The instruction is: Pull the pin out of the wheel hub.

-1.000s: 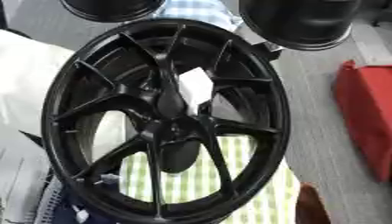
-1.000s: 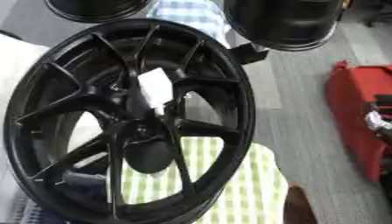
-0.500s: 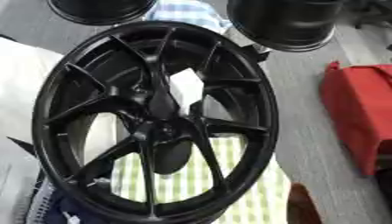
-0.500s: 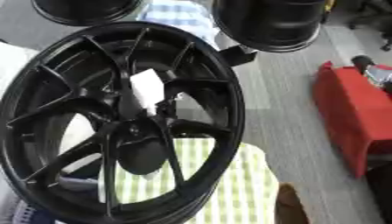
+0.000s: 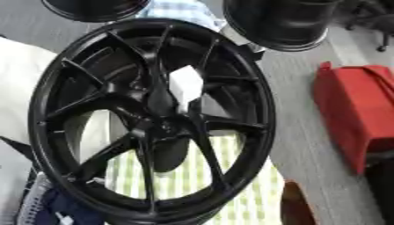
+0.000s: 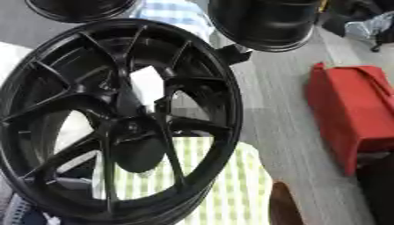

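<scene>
While neither robot hand showed in either view, so their state couldn't be told, the black wheel [image 5: 150,123] filled the frame, hub [image 5: 158,125] at centre; a white pin stood in the hub. Risk: a blind reach snagging spokes.

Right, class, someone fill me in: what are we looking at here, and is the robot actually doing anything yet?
A large black wheel hub fills the view, with green-and-white checked cloth showing through its spokes. Neither robot hand is in view, so nothing is handling it at this moment. A white block, the pin, stands up from the hub near the centre. Other black wheels lie beyond it, and a red bag sits to the right on the grey floor.
</scene>
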Controlling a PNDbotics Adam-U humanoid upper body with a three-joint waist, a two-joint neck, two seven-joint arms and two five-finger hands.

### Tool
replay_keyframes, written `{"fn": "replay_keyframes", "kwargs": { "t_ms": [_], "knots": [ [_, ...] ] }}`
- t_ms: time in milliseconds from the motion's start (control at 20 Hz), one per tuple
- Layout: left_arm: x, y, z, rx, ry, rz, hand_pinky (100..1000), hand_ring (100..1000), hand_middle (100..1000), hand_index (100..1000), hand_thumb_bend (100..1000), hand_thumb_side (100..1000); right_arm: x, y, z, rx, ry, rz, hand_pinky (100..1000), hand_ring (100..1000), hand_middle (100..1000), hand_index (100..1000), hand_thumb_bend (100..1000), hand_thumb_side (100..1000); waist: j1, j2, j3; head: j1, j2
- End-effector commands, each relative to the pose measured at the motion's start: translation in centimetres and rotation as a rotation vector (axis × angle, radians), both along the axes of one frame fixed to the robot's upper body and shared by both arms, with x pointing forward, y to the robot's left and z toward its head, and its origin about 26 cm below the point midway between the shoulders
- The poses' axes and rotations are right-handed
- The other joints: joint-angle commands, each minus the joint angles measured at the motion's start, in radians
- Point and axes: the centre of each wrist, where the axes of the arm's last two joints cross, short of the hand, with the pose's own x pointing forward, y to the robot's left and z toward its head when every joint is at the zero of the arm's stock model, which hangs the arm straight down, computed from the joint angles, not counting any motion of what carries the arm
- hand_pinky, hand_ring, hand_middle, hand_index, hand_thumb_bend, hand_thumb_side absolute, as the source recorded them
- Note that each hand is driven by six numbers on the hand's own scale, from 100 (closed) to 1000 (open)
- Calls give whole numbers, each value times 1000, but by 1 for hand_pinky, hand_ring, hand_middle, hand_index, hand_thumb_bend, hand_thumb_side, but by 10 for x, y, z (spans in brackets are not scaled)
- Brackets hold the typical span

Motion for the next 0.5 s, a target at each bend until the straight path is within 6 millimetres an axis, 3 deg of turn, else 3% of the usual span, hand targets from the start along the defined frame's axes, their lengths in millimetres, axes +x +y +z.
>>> {"fn": "replay_keyframes", "kwargs": {
  "t_ms": [50,500],
  "knots": [
    [-1,9,8,40,-3,12,788,902,570,709,596,505,12,11,13,-129,75,48,828,789,739,807,501,339,0,-31,-2,-5,17],
    [-8,18,3,56,25,37,788,902,570,709,595,506,60,49,24,-203,178,216,836,806,759,817,504,351,-14,-47,-19,8,38]
  ]
}}
